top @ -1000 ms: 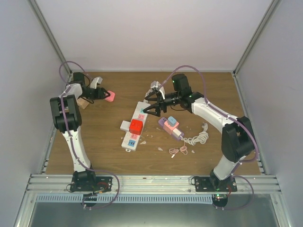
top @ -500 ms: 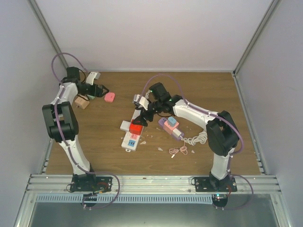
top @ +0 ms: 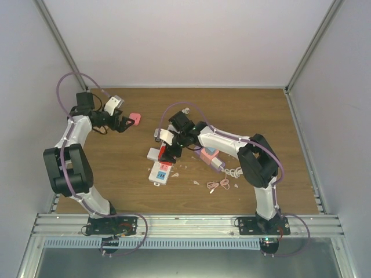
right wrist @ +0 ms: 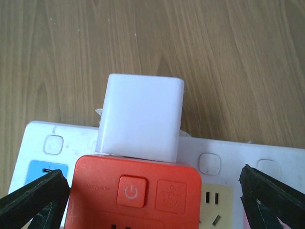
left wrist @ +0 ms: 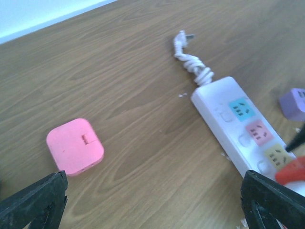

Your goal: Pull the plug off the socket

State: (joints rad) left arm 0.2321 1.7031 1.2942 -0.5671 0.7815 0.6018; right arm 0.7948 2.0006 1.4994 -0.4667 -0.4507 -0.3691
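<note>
Red square plug [right wrist: 136,210], power button [right wrist: 131,191] on top, in white strip [right wrist: 76,140]

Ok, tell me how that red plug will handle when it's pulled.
The red plug looks rigid and boxy, so it should keep its shape under a squeeze. Its smooth plastic faces may slip. It sits on the white power strip, which nothing pins down, so the strip will probably lift with it.
</note>
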